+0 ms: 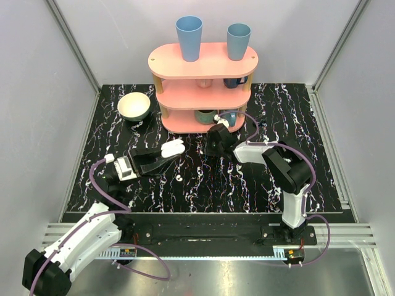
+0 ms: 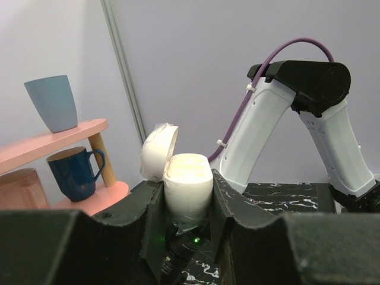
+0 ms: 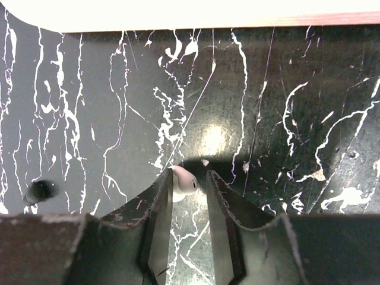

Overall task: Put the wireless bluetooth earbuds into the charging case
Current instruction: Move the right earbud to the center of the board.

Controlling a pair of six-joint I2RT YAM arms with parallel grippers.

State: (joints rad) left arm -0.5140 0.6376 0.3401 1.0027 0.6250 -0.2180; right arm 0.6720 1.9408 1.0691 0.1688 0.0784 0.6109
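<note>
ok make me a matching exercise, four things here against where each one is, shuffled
1 charging case
2 earbud
3 cream bowl
4 dark blue mug

a on the table, left of the pink shelf
b between the fingers of the right end effector
c on a shelf tier
d gripped by the left end effector

Pairs: 1-d, 2-b, 3-a, 4-c

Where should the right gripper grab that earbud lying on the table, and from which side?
Pinch the earbud across its rounded head, coming in at a slant from above and the right. It lies flat on the marble tabletop, only the head shows, and the right gripper hangs over it with a finger on each side, so closing there should catch it.
</note>
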